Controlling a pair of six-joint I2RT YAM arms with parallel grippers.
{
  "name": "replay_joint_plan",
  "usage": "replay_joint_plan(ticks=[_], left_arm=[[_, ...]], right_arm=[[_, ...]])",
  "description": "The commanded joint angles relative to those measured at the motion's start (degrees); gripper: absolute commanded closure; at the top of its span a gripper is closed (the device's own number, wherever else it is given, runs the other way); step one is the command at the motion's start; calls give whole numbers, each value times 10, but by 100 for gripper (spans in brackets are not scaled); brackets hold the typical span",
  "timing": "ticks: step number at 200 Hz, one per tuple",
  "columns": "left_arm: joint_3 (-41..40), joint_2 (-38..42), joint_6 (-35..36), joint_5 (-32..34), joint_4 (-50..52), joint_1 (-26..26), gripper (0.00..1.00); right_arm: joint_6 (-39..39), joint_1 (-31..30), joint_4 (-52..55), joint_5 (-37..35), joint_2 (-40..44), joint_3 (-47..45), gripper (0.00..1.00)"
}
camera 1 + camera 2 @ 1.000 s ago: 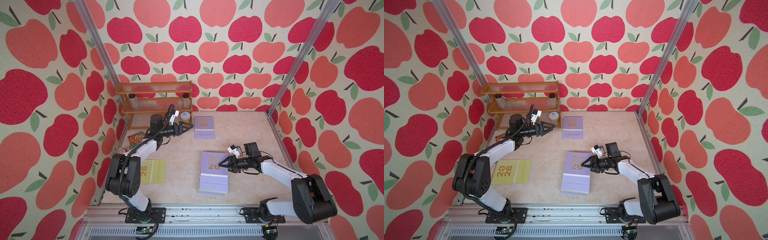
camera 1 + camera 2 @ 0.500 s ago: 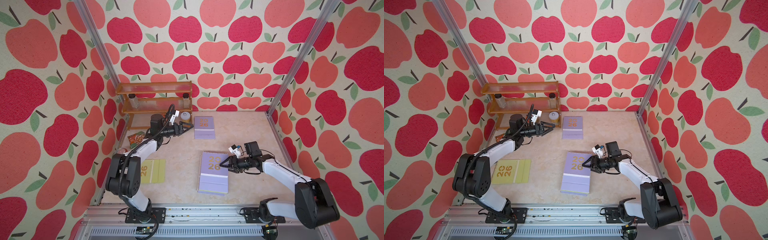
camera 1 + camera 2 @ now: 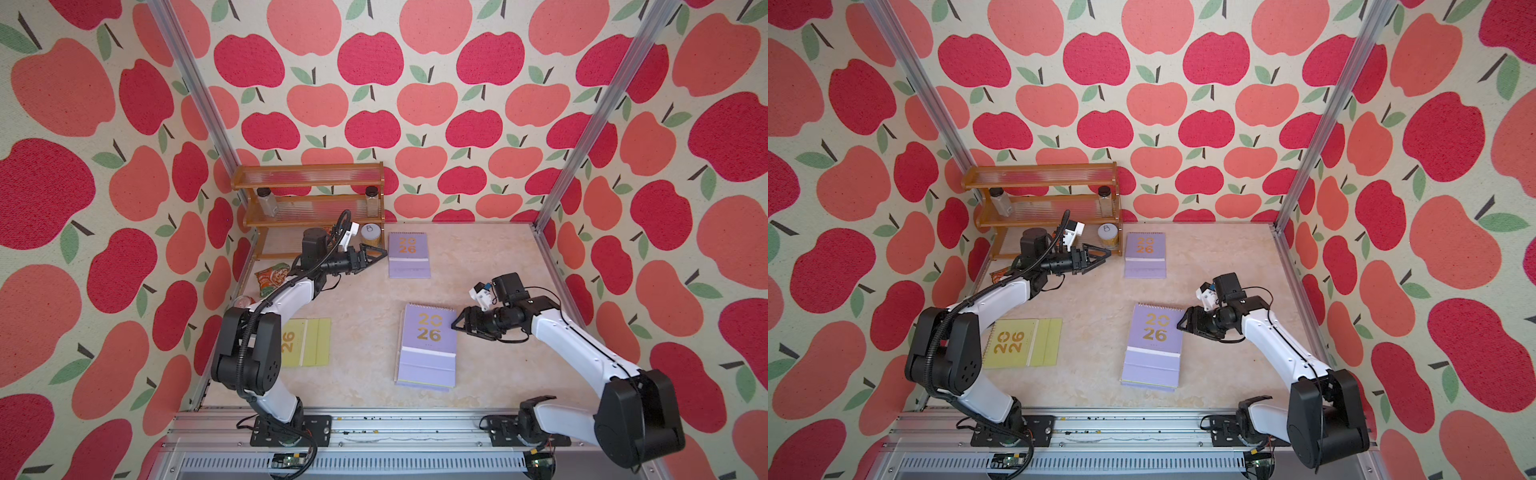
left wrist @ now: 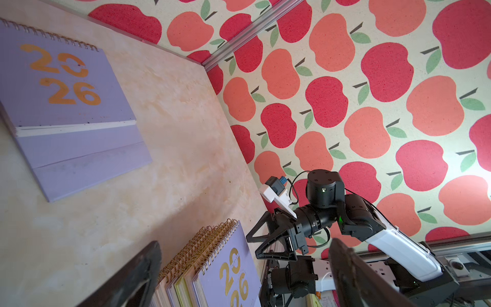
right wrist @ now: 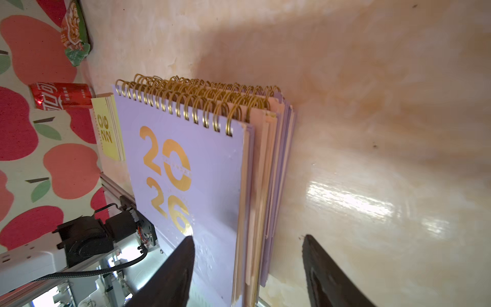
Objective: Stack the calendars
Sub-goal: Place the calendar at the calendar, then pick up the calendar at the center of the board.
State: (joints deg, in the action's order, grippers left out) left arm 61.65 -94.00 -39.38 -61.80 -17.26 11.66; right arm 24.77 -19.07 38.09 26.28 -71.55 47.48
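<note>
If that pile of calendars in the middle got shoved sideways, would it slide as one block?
It would probably shear: the stack of calendars lies loose, edges visibly staggered. The glossy table likely lets it slide easily. The wire rings thicken one end, so top ones may slip.

Enclosure: three walls (image 3: 415, 104) covered in a cream, cloth-textured print of large red and coral apples with green leaves and dark stems.

Two bare aluminium posts stand at the rear corners, the left post (image 3: 196, 83) and the right post (image 3: 594, 112). Both splay outward towards the top in both top views.

Counter (image 3: 361, 299): glossy beige, marbled with pale orange veining. A bright patch of reflected light (image 5: 353, 202) shows in the right wrist view. Lighting is soft and even, and shadows are faint.

Furniture: one amber wooden rack (image 3: 309, 176) with three tiers of ribbed clear shelves, in the rear left corner against the back wall.

Front edge: a silver aluminium rail (image 3: 415, 428), with a slotted vent strip (image 3: 353, 461) below it.
</note>
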Motion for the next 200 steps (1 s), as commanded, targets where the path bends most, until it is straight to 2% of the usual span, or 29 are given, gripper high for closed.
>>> replay_joint_plan(ticks=[1, 29, 52, 88, 115, 142, 166, 200], left_arm=[[52, -8, 86, 52, 122, 14, 1], [126, -53, 155, 157, 262, 44, 0], [160, -109, 142, 207, 266, 63, 0], [210, -189, 130, 304, 250, 87, 0], [261, -239, 136, 370, 283, 104, 0], [303, -277, 142, 442, 315, 122, 0], [334, -308, 138, 480, 334, 129, 0], [345, -330, 128, 489, 332, 130, 0]], right_arm=[[-49, 14, 47, -70, -12, 68, 32], [-70, 34, 36, -68, -68, 155, 31], [-82, 48, 16, -45, -142, 233, 30], [-83, 56, -21, -15, -314, 385, 30], [-83, 56, -24, 13, -447, 506, 30], [-71, 56, -27, 28, -542, 607, 31], [-63, 55, -29, 31, -602, 673, 31], [-51, 54, -39, 43, -654, 712, 31]])
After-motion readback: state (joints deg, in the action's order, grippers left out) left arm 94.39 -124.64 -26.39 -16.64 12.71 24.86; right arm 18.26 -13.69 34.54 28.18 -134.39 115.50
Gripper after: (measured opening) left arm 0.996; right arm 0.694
